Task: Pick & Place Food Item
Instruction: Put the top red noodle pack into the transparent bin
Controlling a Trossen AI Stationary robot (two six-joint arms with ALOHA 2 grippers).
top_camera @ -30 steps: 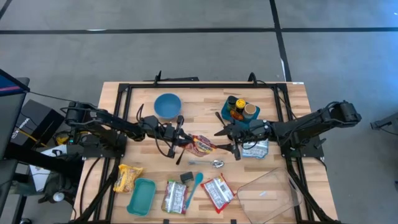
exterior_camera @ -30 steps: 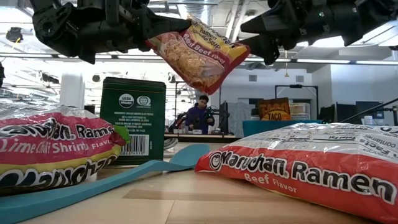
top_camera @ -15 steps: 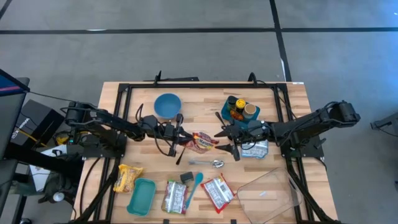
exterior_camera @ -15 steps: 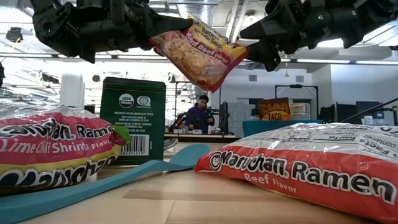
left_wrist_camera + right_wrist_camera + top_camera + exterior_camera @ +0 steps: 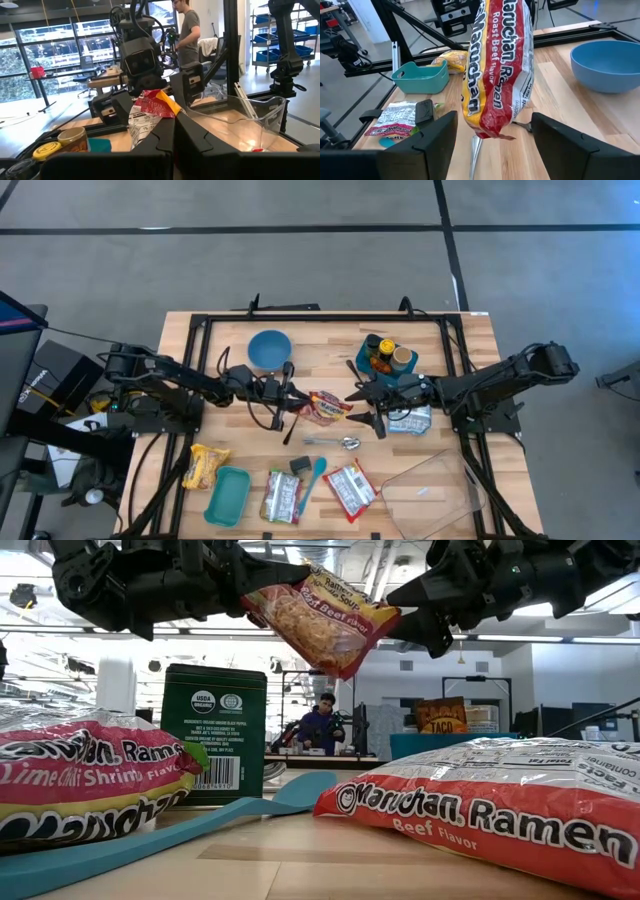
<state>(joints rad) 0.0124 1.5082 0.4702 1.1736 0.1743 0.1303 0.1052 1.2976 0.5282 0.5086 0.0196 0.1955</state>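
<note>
Left gripper (image 5: pixel 292 398) is clamped shut on one edge of the roast beef ramen packet (image 5: pixel 326 408), holding it in the air above the middle of the table (image 5: pixel 330 340). In the low view the packet (image 5: pixel 322 618) hangs tilted, well clear of the tabletop, its pinched corner at the left gripper (image 5: pixel 262 582) and its free end dipping toward the right gripper (image 5: pixel 412 612).

Right gripper (image 5: pixel 364 408) faces it from the opposite side, jaws spread wide, not gripping. Right wrist view: the packet (image 5: pixel 499 65) hangs upright between the two dark fingers (image 5: pixel 427 142), apart from both.

Left wrist view: the packet's crumpled top (image 5: pixel 150 114) sits just past the closed fingertips.

On the table below: metal spoon (image 5: pixel 337 442) near under the packet, blue bowl (image 5: pixel 269 349) toward the far side, teal tray (image 5: pixel 228 495), other ramen packs (image 5: pixel 350 487) along the near edge, clear container (image 5: pixel 432 490) at the right corner.
</note>
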